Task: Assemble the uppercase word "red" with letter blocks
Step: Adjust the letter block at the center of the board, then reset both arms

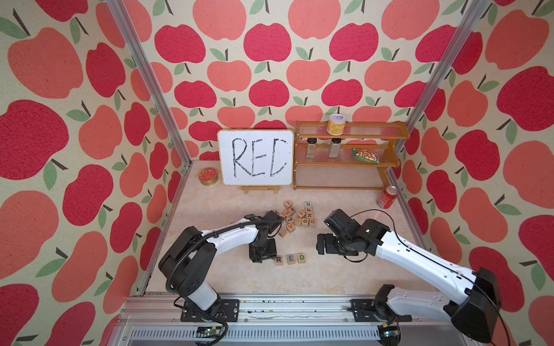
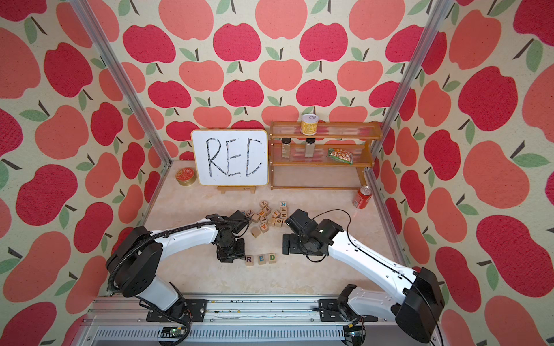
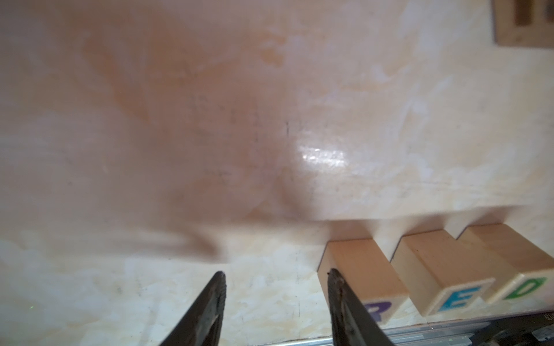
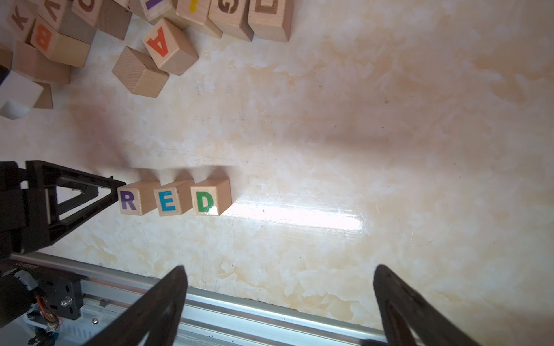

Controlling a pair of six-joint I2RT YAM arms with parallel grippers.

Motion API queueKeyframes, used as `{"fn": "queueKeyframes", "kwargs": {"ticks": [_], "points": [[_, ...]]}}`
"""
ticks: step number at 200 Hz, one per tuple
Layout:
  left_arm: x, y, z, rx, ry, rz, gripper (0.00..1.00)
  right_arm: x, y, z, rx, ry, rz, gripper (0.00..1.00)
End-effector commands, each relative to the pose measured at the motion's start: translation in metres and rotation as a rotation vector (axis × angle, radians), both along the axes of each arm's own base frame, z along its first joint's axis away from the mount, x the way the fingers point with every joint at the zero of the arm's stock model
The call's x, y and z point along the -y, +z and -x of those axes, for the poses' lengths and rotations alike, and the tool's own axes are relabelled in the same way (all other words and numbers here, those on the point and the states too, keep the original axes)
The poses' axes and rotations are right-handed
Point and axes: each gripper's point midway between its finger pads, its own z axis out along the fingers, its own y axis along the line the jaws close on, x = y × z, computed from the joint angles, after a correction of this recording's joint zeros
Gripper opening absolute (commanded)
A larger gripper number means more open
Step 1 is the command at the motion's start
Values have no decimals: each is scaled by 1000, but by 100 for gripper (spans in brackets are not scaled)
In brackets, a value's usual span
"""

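Right wrist view: R block, E block and D block stand side by side on the table, reading RED, well apart from the loose pile. Left tool is partly spread and empty, one fingertip right at the R block's outer side. Right tool gapes wide, holding nothing.

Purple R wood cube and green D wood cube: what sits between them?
A small light-wood cube with a blue E stands in line between the purple R wood cube and the green D wood cube, clearest in the right wrist view.
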Motion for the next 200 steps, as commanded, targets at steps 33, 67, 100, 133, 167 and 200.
{"fn": "queueKeyframes", "kwargs": {"ticks": [33,67,100,133,167,200], "points": [[-17,39,-12,122,-54,-39,60,7,5,-7,3,43,22,99],[-36,79,-32,273,-86,-17,80,18,15,-21,43,46,31,99],[-72,108,-53,403,-37,35,100,43,26,-45,153,33,114,99],[-115,120,-75,507,57,56,99,65,36,-75,328,11,187,99],[-170,119,-97,612,158,-100,100,86,43,-108,522,-36,208,99],[-206,122,-113,741,232,-201,99,121,46,-141,699,-106,260,99]]}}
